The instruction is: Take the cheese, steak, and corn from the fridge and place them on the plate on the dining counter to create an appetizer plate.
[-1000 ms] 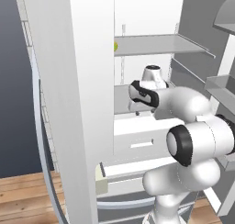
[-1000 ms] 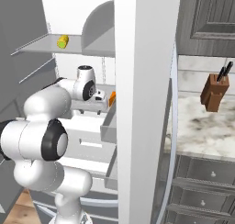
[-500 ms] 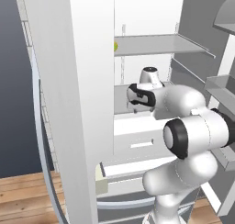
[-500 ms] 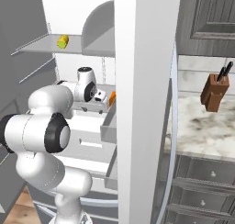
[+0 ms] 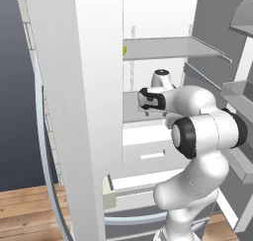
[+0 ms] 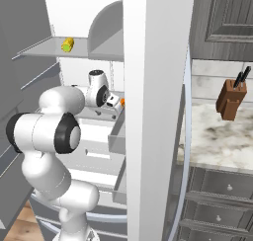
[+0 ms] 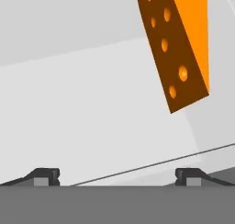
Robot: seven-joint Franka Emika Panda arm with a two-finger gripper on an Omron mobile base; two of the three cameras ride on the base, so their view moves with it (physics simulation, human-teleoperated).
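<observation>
The fridge (image 5: 74,111) stands open, and my arm reaches in over its middle shelf. My gripper (image 7: 117,177) is open, its fingertips (image 7: 46,176) wide apart low over the pale shelf. The cheese (image 7: 181,48), an orange wedge with holes, lies ahead and to the right of the jaws, apart from them. In the right base view the gripper (image 6: 114,100) is just left of a sliver of cheese (image 6: 122,102) by the fridge door (image 6: 153,111). The corn (image 6: 67,44) lies on the upper shelf, and the corn (image 5: 124,50) peeks from behind the door. Steak, plate and dining counter are out of view.
White drawers (image 5: 148,156) sit below the middle shelf. Door bins (image 5: 237,94) jut out on the right. A knife block (image 6: 231,99) stands on a small marble top (image 6: 217,136) with dark cabinets beside the fridge.
The hand has pushed a little deeper along the middle shelf toward the cheese. The jaws stayed open.
</observation>
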